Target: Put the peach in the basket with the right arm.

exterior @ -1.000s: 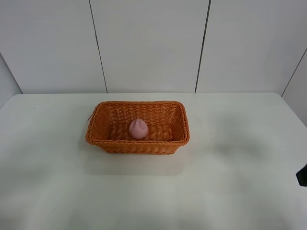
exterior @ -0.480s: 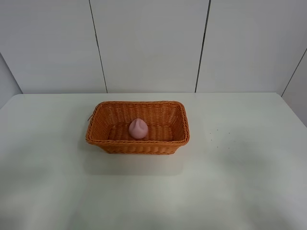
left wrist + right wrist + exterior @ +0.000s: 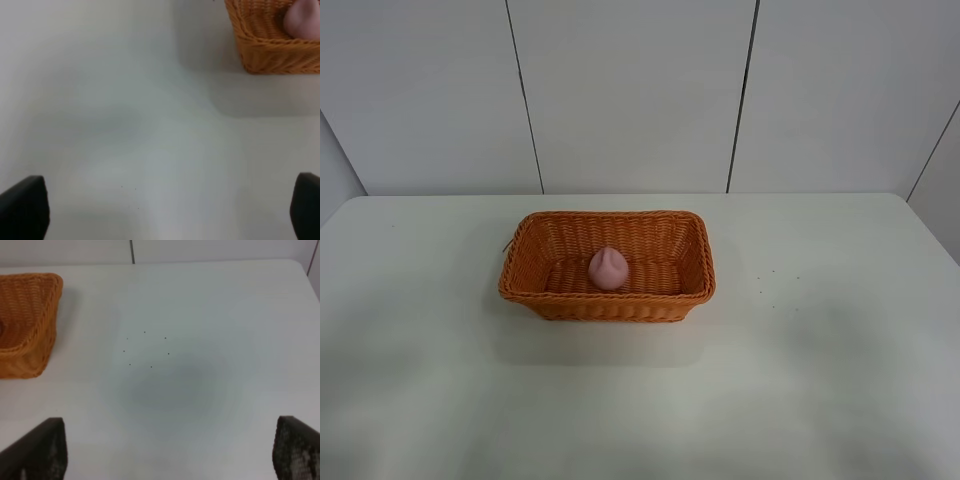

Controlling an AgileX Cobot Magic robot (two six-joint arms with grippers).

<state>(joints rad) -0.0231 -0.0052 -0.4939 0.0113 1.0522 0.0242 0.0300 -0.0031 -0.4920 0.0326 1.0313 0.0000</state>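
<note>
A: One peach (image 3: 608, 268) and one basket (image 3: 607, 305) — where does the fruit sit?

B: Inside the basket, resting on the woven floor a little toward nine o'clock of the floor's middle, pointed tip up. From above, the basket stands on the white table (image 3: 820, 380) around twelve o'clock of the table's centre.

A: And the right gripper (image 3: 170, 455)?

B: Spread wide. Its wrist view shows two dark fingertips (image 3: 37, 450) well apart with bare table between them, nothing held. A corner of the basket shows off to one side, apart from the fingers, and a few tiny dark specks (image 3: 147, 350) dot the table ahead.

A: The left gripper (image 3: 165, 210)?

B: Also spread, empty, both fingertips (image 3: 22, 207) at the edges of its view. The basket's corner and a sliver of the peach show far ahead of it.

A: Any arm in the overhead view?

B: Neither shows; only basket, peach and table.
</note>
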